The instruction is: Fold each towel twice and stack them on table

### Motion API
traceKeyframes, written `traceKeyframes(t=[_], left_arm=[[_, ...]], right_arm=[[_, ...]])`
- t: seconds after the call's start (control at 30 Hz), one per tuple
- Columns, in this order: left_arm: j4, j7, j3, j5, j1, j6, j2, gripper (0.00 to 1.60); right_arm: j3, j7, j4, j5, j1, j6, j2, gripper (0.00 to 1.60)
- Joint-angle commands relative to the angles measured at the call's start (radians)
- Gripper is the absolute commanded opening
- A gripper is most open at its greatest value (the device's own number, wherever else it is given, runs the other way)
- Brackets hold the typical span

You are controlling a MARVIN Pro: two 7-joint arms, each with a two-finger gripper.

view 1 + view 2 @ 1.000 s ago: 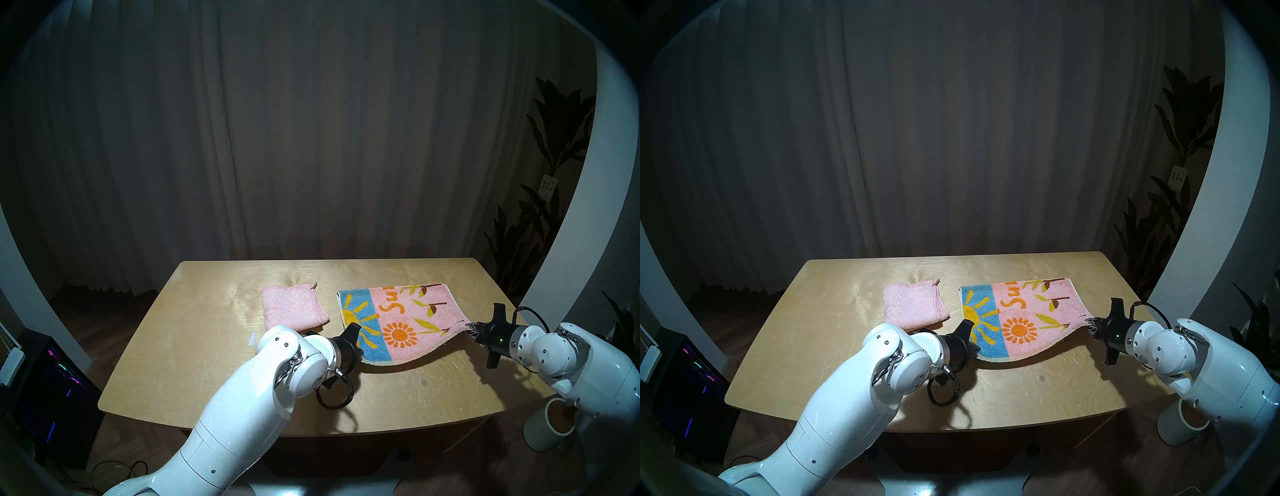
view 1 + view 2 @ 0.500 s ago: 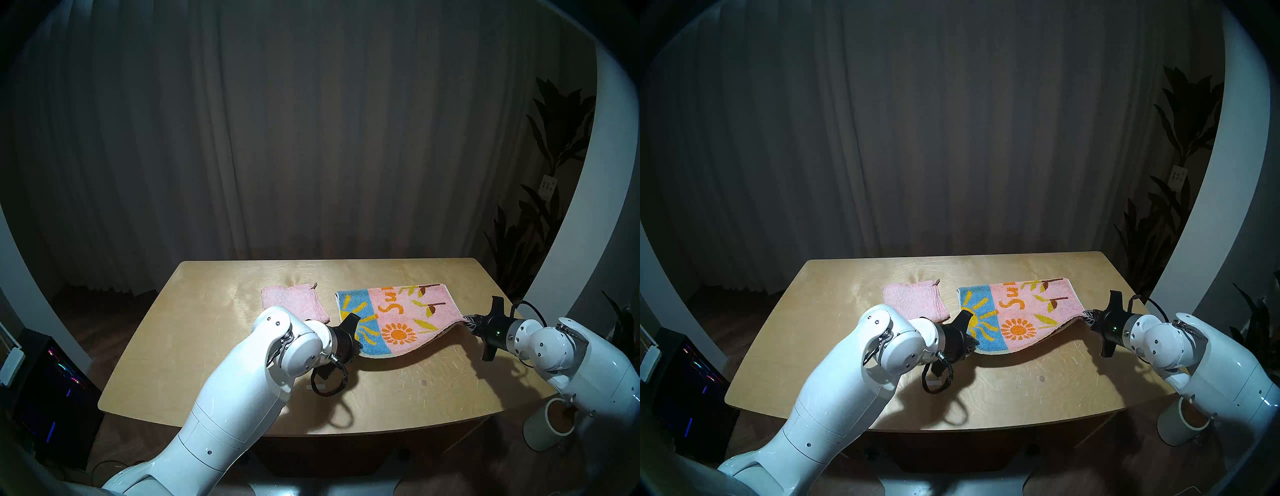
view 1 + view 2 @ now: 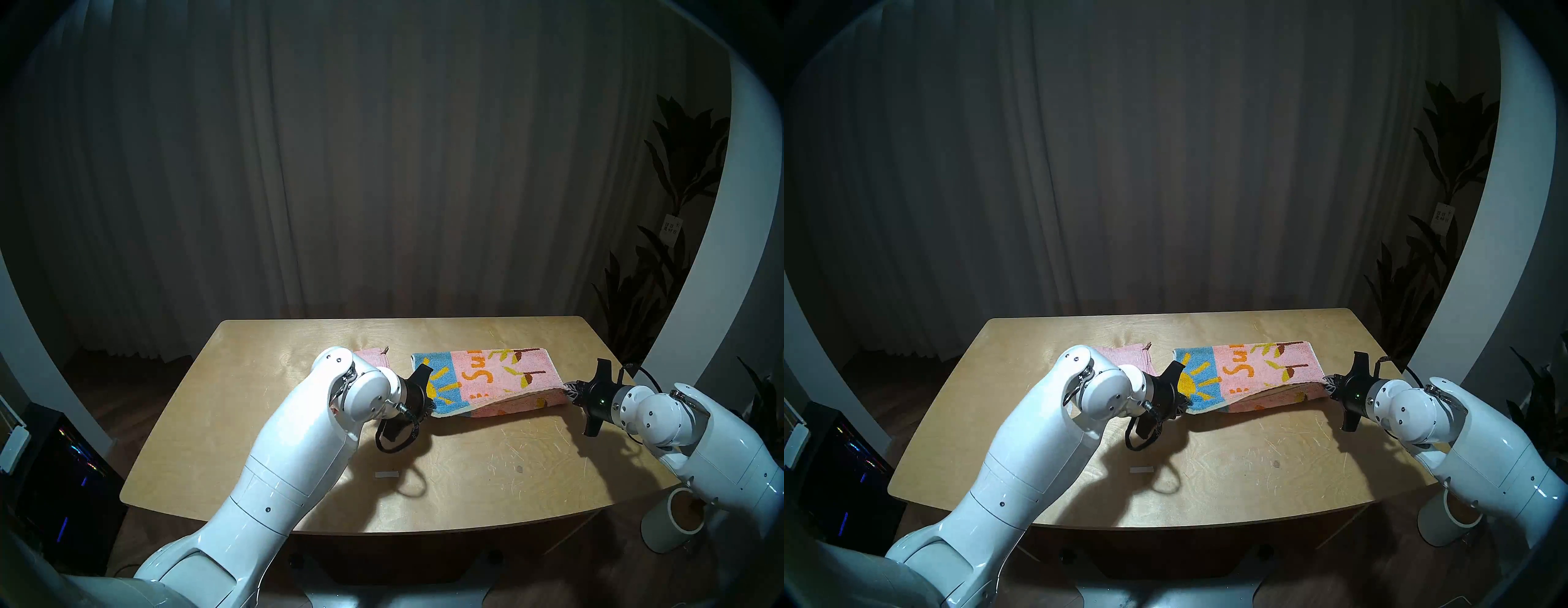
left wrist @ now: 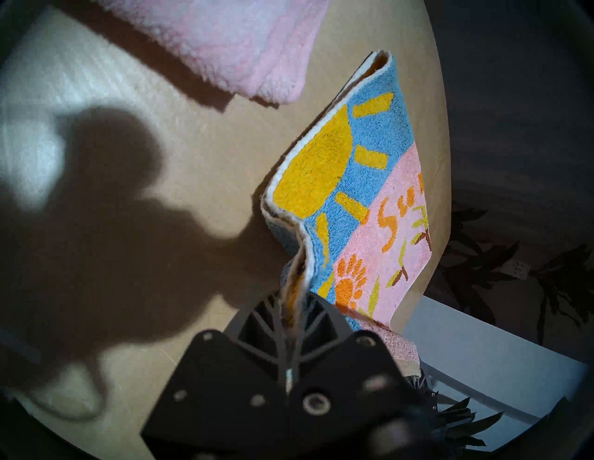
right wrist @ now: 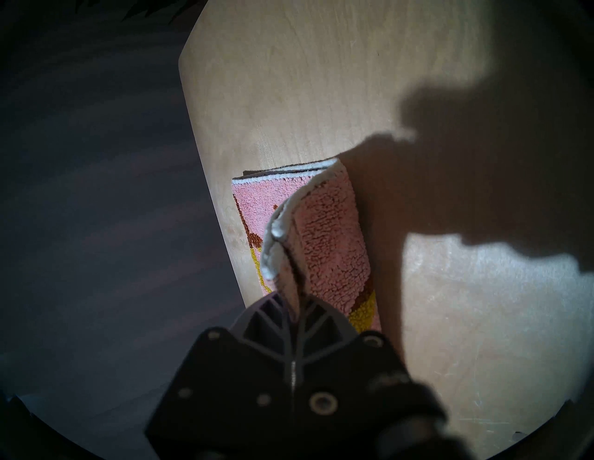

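Observation:
The sun-and-flower towel (image 3: 492, 375) (image 3: 1250, 373) lies on the table (image 3: 466, 467) right of centre, its near edge lifted and curled over toward the far edge. My left gripper (image 3: 432, 408) (image 4: 297, 300) is shut on the near left corner. My right gripper (image 3: 567, 388) (image 5: 294, 300) is shut on the near right corner, and the towel (image 5: 324, 244) doubles over at its tips. The plain pink towel (image 3: 373, 356) (image 4: 244, 48) sits folded to the left, mostly hidden behind my left arm in the head views.
A white tape strip (image 3: 387, 474) lies on the near table. A white cylinder (image 3: 674, 524) stands on the floor by the right front corner. A potted plant (image 3: 662, 254) is at the right, a dark computer case (image 3: 55, 479) at the left.
Both grippers have carried the patterned towel's near edge up and away toward the far edge, so the orange flower half is now folding over. The left arm now covers most of the pink towel.

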Motion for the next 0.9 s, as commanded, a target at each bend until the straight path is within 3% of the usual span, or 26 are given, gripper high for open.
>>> traceKeyframes(t=[0.0,0.87], left_arm=[[0.038,0.009,-0.014,-0.002,-0.110,0.011,-0.032,0.00],[0.377,-0.052,0.004,0.075,-0.340,0.086,-0.131,0.00]], right_arm=[[-0.008,-0.008,0.032,-0.030,0.112,-0.009,-0.037,0.00],[-0.089,-0.098,0.187,-0.174,0.370,-0.014,-0.194,0.00]])
